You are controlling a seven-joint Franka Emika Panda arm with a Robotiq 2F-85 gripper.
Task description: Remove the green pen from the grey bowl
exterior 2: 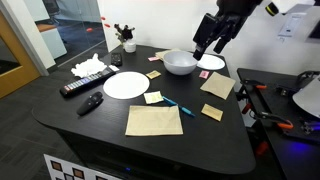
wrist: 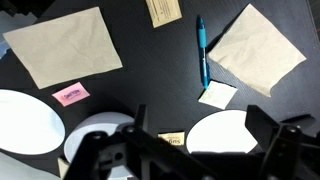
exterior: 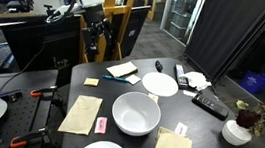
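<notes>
The green pen (wrist: 203, 50) lies flat on the dark table (exterior 2: 90, 125) beside a tan napkin (wrist: 255, 50), well apart from the grey bowl (exterior: 135, 113), which looks empty, so the removal itself seems done. The gripper (exterior 2: 210, 50) hangs high over the bowl's end of the table, jaws spread wide, holding nothing. You would do best to lift the arm straight up and away, clear of the bowl's rim and the white plate (exterior 2: 127, 85), leaving the pen undisturbed.

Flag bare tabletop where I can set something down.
Bare: the table strip along its edge beyond the large napkin, and the corner beside the remote. Crowded: around the grey bowl, with plate, small packets and green pen.
</notes>
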